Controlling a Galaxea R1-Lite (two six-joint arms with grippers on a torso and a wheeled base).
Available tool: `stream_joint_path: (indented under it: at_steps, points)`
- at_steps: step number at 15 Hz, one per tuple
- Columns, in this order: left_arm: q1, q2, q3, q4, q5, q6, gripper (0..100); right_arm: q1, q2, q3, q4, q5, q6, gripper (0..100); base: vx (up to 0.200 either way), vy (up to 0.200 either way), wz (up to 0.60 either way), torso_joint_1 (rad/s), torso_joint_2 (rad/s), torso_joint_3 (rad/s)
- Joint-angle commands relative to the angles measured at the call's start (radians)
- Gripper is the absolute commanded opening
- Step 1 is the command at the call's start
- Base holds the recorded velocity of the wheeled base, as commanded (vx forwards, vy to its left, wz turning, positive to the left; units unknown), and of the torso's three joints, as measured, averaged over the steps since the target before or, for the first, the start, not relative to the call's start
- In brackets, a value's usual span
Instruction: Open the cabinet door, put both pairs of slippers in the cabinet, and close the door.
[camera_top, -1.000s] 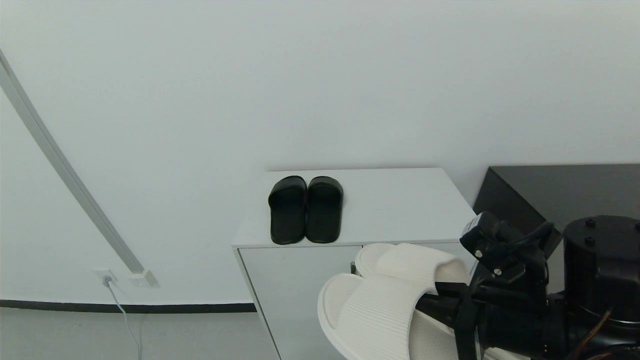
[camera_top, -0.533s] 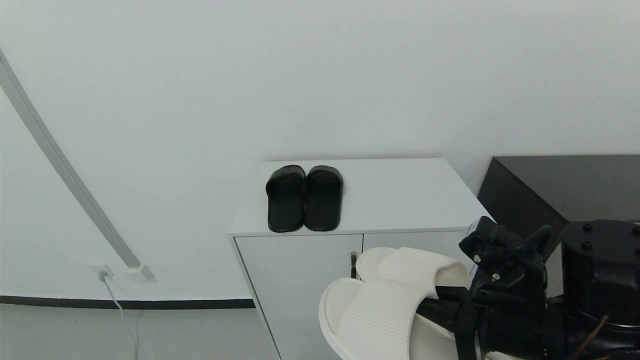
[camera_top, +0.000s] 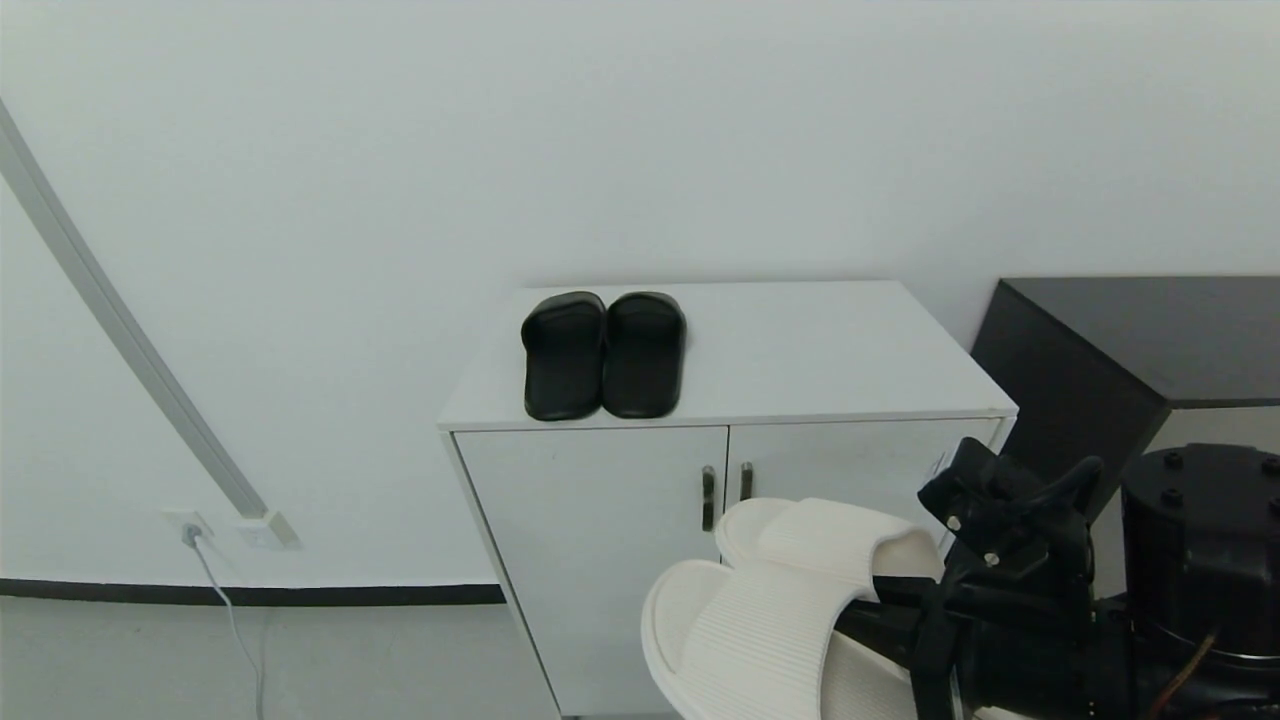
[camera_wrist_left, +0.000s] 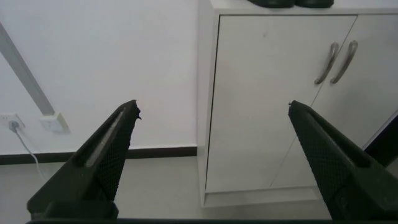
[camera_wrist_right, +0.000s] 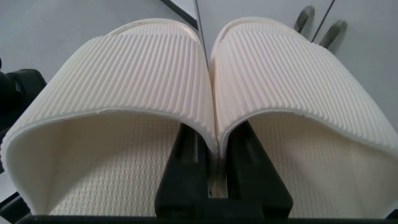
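Note:
A white cabinet (camera_top: 600, 520) stands against the wall with both doors shut, and its two handles (camera_top: 708, 497) meet at the middle. A black pair of slippers (camera_top: 603, 355) lies side by side on the cabinet's top, left of centre. My right gripper (camera_top: 862, 604) is shut on the white pair of slippers (camera_top: 780, 590), held low in front of the right door. In the right wrist view its fingers (camera_wrist_right: 186, 168) pinch the two inner straps of the white slippers (camera_wrist_right: 273, 81) together. My left gripper (camera_wrist_left: 212, 109) is open and holds nothing, facing the cabinet (camera_wrist_left: 273, 93) from a distance.
A black piece of furniture (camera_top: 1090, 360) stands right beside the cabinet. On the wall to the left are a slanted grey conduit (camera_top: 110, 310) and an outlet (camera_top: 185, 528) with a hanging cable. Bare floor (camera_top: 250, 660) lies left of the cabinet.
The whole head picture has shifted, so the camera moved: more of the cabinet front and its handles now shows. The white slippers stay in my right gripper.

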Motion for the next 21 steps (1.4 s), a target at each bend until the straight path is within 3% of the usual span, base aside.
stream_joint_path:
  at_steps: [1, 12, 21]
  points:
    - [0.0, 0.0, 0.0, 0.0, 0.001, -0.001, 100, 0.0, 0.0, 0.003, -0.001, 0.0, -0.002, 0, 0.0, 0.0, 0.0, -0.217, 0.54, 0.31]
    - [-0.003, 0.015, -0.001, 0.003, -0.009, 0.007, 100, 0.0, -0.005, 0.008, -0.002, -0.002, -0.015, 0, 0.0, 0.0, 0.0, -0.196, 0.52, 0.323]
    - [-0.003, 0.024, -0.006, 0.0, -0.004, 0.013, 100, 0.0, -0.008, 0.021, -0.002, -0.002, -0.015, 0, 0.0, 0.0, 0.0, -0.119, 0.45, 0.33]
